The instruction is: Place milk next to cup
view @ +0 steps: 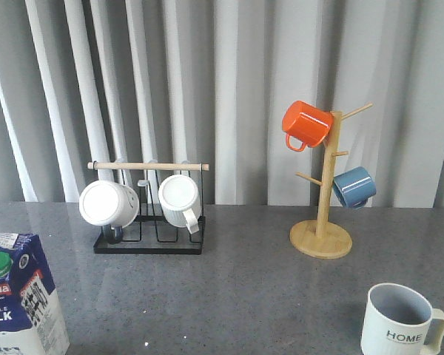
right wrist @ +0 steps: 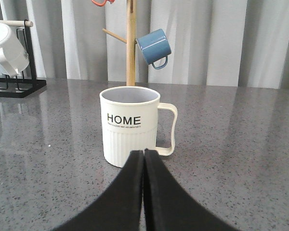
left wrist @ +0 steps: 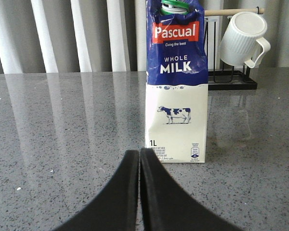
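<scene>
The milk [view: 18, 296], a tall blue-and-white Pascual carton with a green cap, stands upright at the table's front left; it also shows in the left wrist view [left wrist: 176, 82]. The cup [view: 399, 322], a cream-white mug with "HOME" lettering and a grey inside, stands at the front right, handle to the right; it also shows in the right wrist view [right wrist: 130, 125]. My left gripper [left wrist: 139, 153] is shut and empty, just short of the carton's base. My right gripper [right wrist: 144, 153] is shut and empty, just in front of the cup. Neither gripper shows in the front view.
A black wire rack [view: 149, 240] with a wooden bar holds two white ribbed mugs [view: 109, 204] at the back left. A wooden mug tree [view: 322, 237] at the back right carries an orange mug [view: 305, 124] and a blue mug [view: 354, 186]. Grey curtains hang behind the grey table [view: 237, 296].
</scene>
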`<action>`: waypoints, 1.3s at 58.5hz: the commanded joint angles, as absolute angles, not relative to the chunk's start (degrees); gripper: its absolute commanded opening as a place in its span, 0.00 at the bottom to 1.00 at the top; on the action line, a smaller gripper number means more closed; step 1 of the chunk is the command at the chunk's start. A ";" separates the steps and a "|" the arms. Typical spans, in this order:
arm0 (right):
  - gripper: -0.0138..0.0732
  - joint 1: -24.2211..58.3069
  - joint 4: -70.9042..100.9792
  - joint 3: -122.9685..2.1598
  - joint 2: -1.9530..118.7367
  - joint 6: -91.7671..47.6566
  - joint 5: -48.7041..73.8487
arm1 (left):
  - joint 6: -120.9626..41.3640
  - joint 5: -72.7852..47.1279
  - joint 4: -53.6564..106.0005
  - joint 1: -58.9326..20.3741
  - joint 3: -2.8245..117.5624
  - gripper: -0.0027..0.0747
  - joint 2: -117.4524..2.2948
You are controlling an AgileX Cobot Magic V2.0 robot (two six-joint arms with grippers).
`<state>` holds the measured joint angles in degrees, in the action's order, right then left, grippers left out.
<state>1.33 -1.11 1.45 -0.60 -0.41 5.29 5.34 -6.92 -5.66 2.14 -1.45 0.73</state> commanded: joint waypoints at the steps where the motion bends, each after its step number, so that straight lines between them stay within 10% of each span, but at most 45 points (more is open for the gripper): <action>1: 0.15 1.00 -1.46 2.04 -1.29 -0.44 1.08 | 5.64 -2.81 -5.31 2.26 -0.47 0.03 1.24; 55: 0.15 1.00 -1.41 2.04 -1.29 -0.37 0.92 | 5.64 -1.22 -5.29 2.26 -0.26 0.03 1.24; 76: 0.15 1.00 0.00 1.21 -0.53 6.28 -20.13 | 7.36 29.88 -5.24 2.26 1.44 0.03 0.83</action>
